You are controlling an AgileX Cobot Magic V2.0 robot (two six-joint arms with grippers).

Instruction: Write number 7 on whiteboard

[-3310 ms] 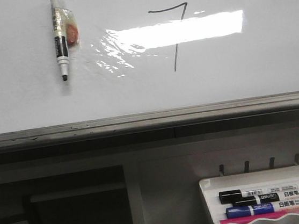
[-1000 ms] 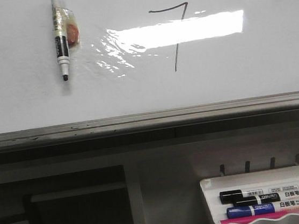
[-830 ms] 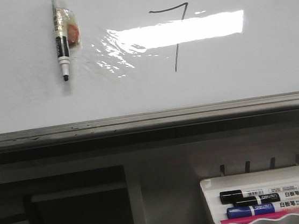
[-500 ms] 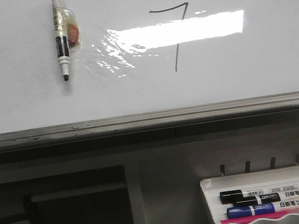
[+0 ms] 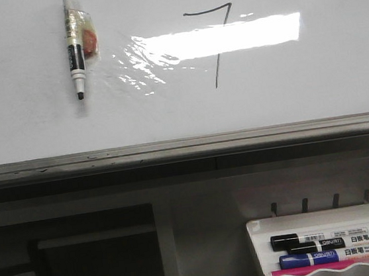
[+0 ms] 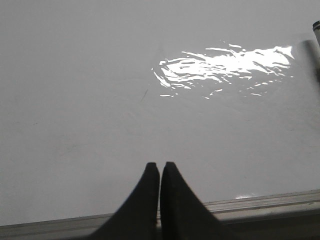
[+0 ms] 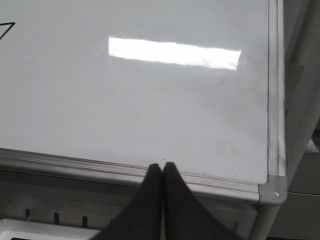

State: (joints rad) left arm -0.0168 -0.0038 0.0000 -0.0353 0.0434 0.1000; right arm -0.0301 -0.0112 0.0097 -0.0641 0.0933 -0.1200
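Observation:
The whiteboard (image 5: 30,129) fills the upper front view, with a grey lower frame rail (image 5: 185,148) and a bright glare strip. The number 7 (image 5: 216,44) is drawn on it in thin black line, right of centre. A marker (image 5: 75,50) hangs tip-down on the board at upper left, taped on. Neither gripper shows in the front view. My left gripper (image 6: 160,166) is shut and empty, facing the board (image 6: 75,100) just above the rail. My right gripper (image 7: 162,165) is shut and empty at the rail near the board's lower right corner (image 7: 272,190); a corner of the 7 (image 7: 6,29) shows.
A white marker tray (image 5: 259,236) hangs below the rail at lower right, holding black and blue markers (image 5: 335,234) and a pink item. A dark opening (image 5: 98,254) lies below the rail at left.

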